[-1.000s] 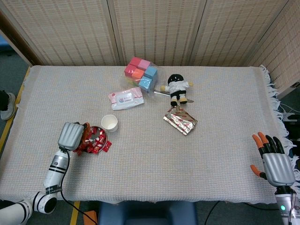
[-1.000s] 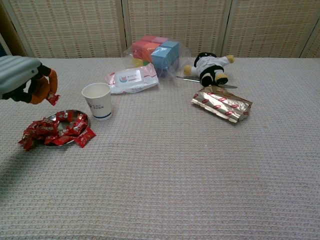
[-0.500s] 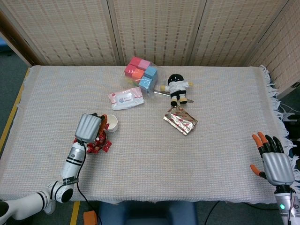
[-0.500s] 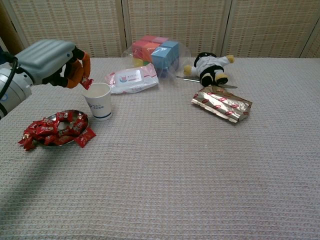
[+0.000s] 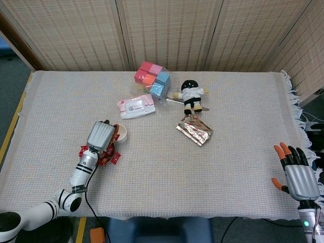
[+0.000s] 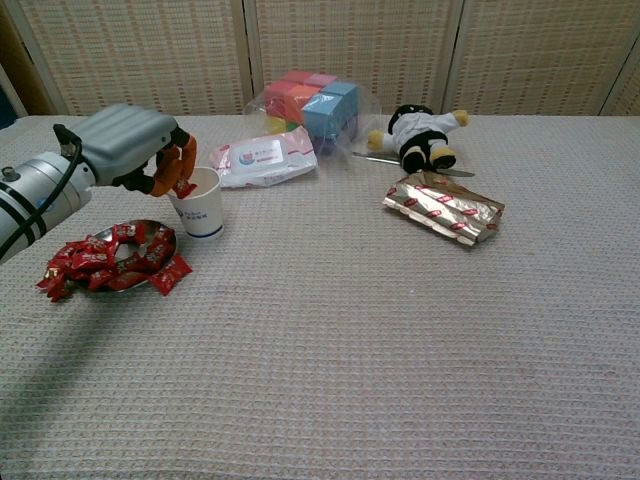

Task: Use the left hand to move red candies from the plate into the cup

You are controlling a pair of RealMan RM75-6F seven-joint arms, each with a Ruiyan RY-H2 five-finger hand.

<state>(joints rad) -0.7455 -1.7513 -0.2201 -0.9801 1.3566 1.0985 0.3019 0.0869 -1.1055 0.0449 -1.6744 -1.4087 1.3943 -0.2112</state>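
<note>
Over the cup (image 6: pixel 200 203) now, left hand (image 6: pixel 135 150) lower.

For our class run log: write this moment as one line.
left robot hand: holds red candy over cup | plate: candies remain | right robot hand: open, idle

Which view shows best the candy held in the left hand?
The chest view: the red candy shows pinched in the left hand at the cup's rim. In the head view just a bit of the candy shows at the fingertips, with only part of the cup showing.
</note>
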